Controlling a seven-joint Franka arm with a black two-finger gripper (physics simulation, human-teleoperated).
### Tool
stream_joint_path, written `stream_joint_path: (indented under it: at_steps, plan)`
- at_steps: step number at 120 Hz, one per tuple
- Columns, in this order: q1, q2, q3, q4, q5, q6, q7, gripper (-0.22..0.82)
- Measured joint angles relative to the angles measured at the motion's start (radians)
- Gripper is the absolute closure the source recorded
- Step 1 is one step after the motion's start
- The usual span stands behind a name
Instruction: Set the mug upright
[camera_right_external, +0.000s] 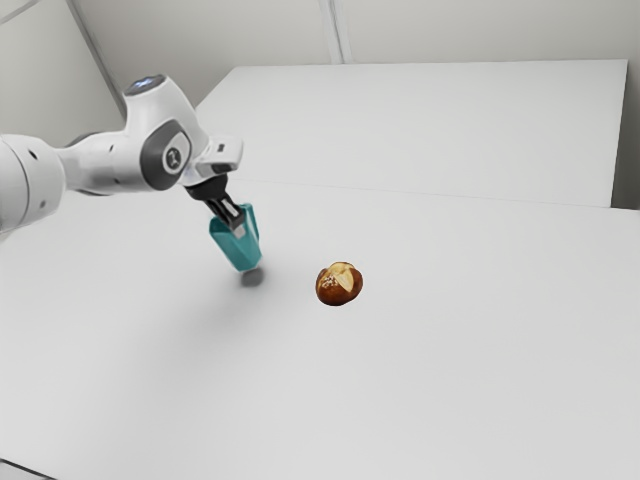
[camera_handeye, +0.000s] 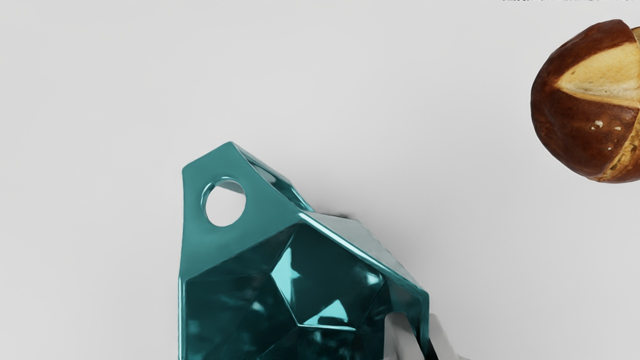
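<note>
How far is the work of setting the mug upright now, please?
The grasp looks done: the gripper is shut on the mug by its wall, one finger inside and one outside. In hand is the righting: the exterior view shows the mug leaning, its mouth partly up. Left: straighten it, rest its base flat on the table, let go.

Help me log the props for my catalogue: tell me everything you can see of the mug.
The mug is teal, glossy and angular, perhaps glazed ceramic or metal. Its interior is darker, faceted and looks empty; its flat-sided handle has a round hole. It leans rather than standing upright, over the table, toward the exterior view's left from the bread roll. The gripper pinches its wall, one finger inside, one outside. Its base is off the table.
</note>
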Motion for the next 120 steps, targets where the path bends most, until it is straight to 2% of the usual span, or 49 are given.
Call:
stream_joint_path:
  at_steps: [45,49,68,80,97,120]
  plan:
    - [0.0,0.075,-0.004,0.004,-0.001,0.034,-0.06,0.78]
    - [0.0,0.077,-0.004,0.005,-0.002,0.035,-0.063,0.74]
    - [0.0,0.071,-0.005,0.008,-0.006,0.035,-0.074,0.39]
    - [0.0,0.03,-0.006,0.014,-0.021,0.024,-0.079,0.24]
    - [-0.001,-0.058,-0.003,0.098,-0.065,-0.08,-0.096,0.12]
    - [0.006,-0.127,0.002,0.309,-0.024,-0.346,-0.152,0.05]
